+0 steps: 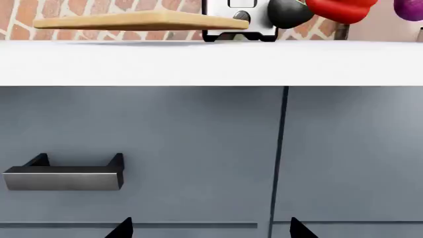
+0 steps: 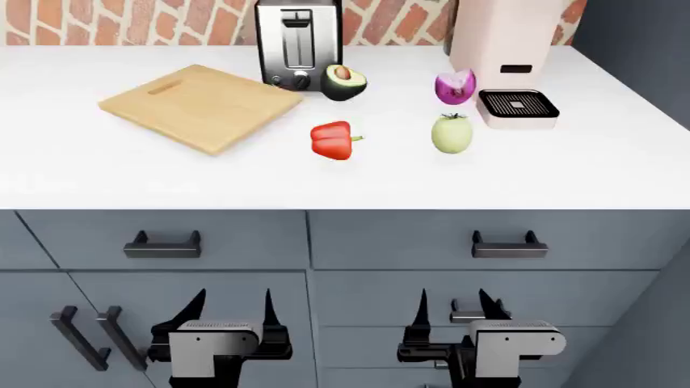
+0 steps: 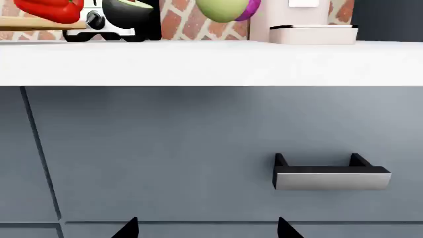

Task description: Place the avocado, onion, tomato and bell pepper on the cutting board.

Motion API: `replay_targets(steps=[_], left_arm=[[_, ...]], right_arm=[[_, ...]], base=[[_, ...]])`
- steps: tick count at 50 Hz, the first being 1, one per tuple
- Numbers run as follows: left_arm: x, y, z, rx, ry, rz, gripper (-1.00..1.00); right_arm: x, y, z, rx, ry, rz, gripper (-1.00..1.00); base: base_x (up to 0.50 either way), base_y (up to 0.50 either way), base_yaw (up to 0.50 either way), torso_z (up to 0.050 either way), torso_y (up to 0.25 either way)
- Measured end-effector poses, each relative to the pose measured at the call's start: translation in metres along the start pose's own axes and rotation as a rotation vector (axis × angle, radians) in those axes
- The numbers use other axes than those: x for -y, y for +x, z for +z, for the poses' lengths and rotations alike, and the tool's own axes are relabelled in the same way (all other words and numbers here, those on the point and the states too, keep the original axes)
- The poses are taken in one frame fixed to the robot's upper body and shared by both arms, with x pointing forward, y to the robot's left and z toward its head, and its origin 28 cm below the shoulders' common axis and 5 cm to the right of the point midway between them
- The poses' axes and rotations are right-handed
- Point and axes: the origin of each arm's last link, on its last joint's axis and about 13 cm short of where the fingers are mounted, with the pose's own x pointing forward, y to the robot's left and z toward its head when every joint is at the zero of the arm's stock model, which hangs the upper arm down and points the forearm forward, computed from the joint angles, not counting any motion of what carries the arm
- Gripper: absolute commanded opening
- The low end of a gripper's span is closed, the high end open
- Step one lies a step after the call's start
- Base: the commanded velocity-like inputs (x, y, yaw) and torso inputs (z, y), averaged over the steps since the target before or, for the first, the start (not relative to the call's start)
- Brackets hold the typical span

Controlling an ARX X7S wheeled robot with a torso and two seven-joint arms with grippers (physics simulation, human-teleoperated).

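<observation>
The light-wood cutting board [image 2: 199, 105] lies bare at the left of the white counter, slot handle toward the back. A halved avocado [image 2: 344, 82] rests by the toaster. On the counter sit the red bell pepper [image 2: 332, 140], the pale green tomato [image 2: 452, 133] and, behind it, the purple onion [image 2: 455, 86]. My left gripper [image 2: 229, 311] and right gripper [image 2: 456, 309] hang low in front of the grey drawers, both open and holding nothing. The wrist views look at the drawer fronts, with the cutting board [image 1: 142, 21], bell pepper [image 1: 340, 9] and tomato [image 3: 221, 9] along the counter edge.
A steel toaster [image 2: 297, 42] stands at the back against the brick wall. A pink appliance [image 2: 506, 44] with a black drip tray [image 2: 518, 105] is at the back right. Drawer handles [image 2: 163, 245] [image 2: 509, 245] project from the cabinet fronts below the counter.
</observation>
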Motion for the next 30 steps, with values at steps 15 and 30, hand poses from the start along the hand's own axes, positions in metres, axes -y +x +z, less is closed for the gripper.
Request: replay_targets(steps=[15,30], left_arm=[[-0.0006,-0.0006,-0.0014,-0.009,0.012,0.002,1.00],[-0.0006,-0.0008,-0.0026,-0.014,0.018,0.003,1.00]], right_arm=[[-0.0001,-0.0004,-0.0001,0.000,0.008,0.011,1.00],[-0.0006,0.0002,-0.0008,-0.007,0.013,0.016,1.00]], base=[[0.00,0.00,0.00,0.000,0.000],[0.00,0.00,0.00,0.000,0.000]])
